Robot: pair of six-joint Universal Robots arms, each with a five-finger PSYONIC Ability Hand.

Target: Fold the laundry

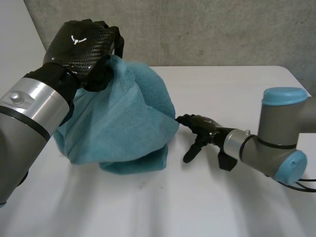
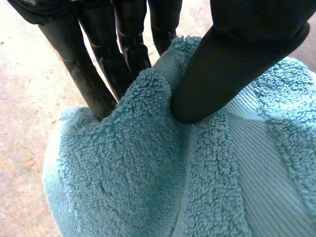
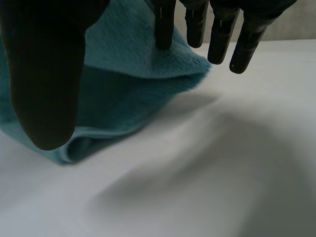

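Left hand [image 1: 81, 42] pinches teal towel [image 1: 123, 123] at its top fold, thumb against fingers. Right hand [image 1: 202, 131] slack, fingers straight, empty, at towel's 3 o'clock corner.

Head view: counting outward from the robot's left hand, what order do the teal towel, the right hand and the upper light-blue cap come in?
1. The towel, pinched in the left hand itself and hanging under it.
2. The right hand, by the towel's corner nearest the right arm.
3. The upper light-blue cap, on that arm, farthest off.
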